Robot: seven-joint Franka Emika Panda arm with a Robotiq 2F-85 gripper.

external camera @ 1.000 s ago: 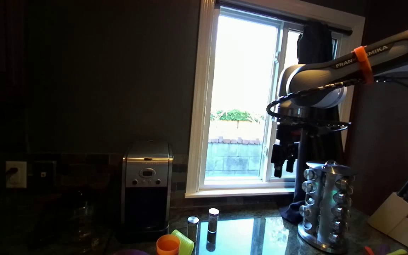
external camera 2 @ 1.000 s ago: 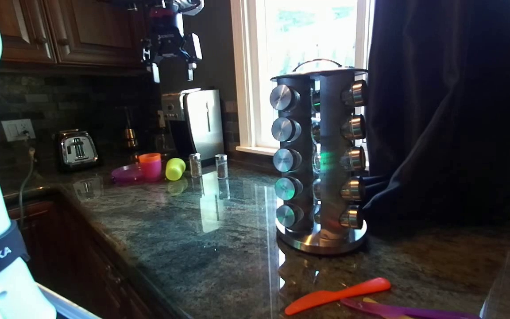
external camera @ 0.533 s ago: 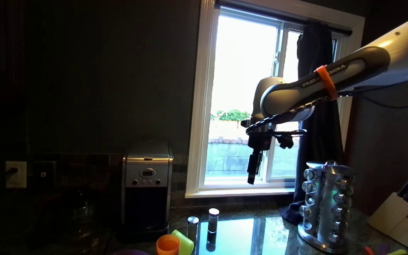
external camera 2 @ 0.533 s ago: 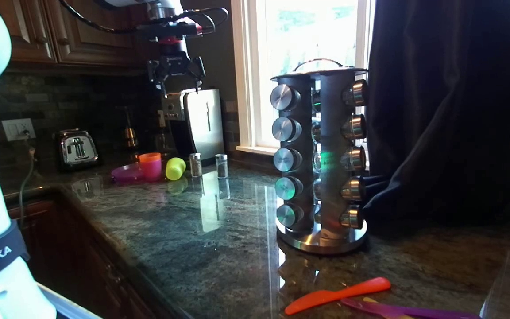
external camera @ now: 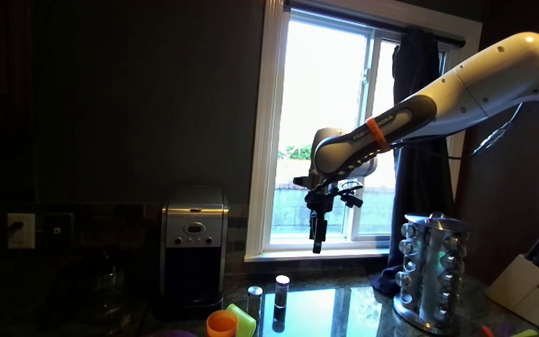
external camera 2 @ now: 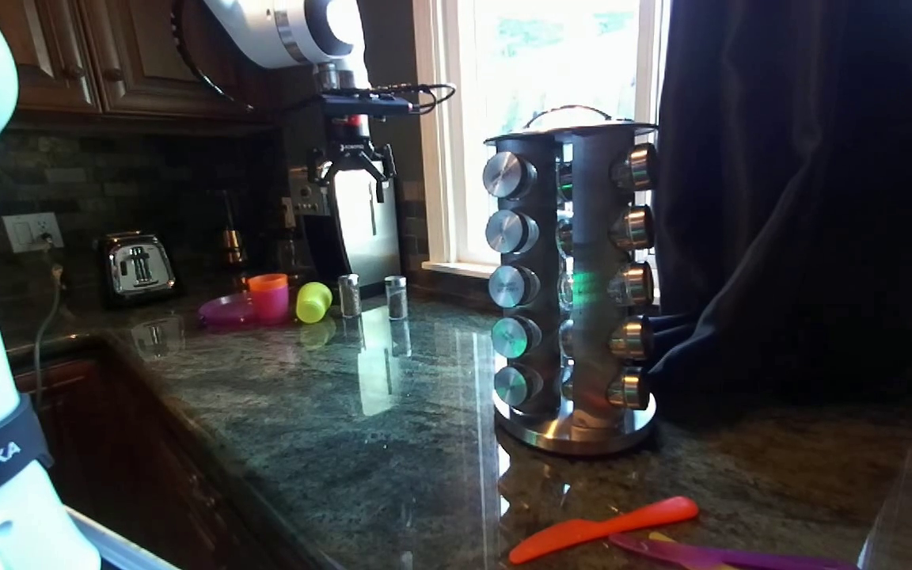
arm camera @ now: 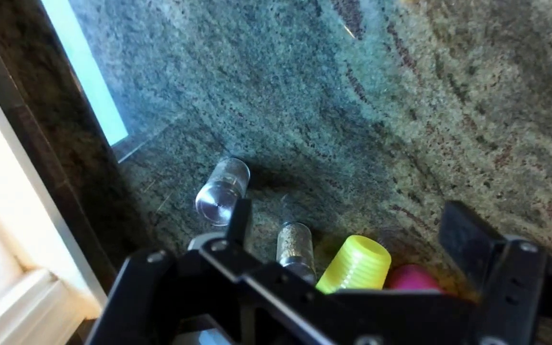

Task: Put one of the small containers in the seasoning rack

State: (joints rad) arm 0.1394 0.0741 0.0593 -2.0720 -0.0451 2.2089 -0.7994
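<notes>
Two small containers stand upright on the dark stone counter. The container farther from the cups point(external camera: 281, 294) also shows in an exterior view point(external camera 2: 397, 301) and in the wrist view point(arm camera: 230, 175). Its twin beside the green cup point(external camera: 254, 304) shows in an exterior view point(external camera 2: 351, 301) and, partly covered by the gripper, in the wrist view point(arm camera: 295, 244). The silvery seasoning rack point(external camera: 431, 276) stands well away from them, large in an exterior view point(external camera 2: 592, 317), filled with jars at the visible tiers. My gripper point(external camera 2: 353, 194) is open and empty, high above the small containers; its fingers spread wide in the wrist view point(arm camera: 348, 220).
A yellow-green cup point(external camera 2: 313, 302), an orange-and-pink cup point(external camera 2: 269, 299) and a purple plate point(external camera 2: 224, 310) sit near the containers. A boxy silver appliance point(external camera: 194, 234) stands behind. A knife block point(external camera: 527, 290) and plastic cutlery point(external camera 2: 606, 529) lie near the rack.
The arm has swung sideways and lowered, carrying the open gripper towards the small containers. The containers, cups and rack have not moved.
</notes>
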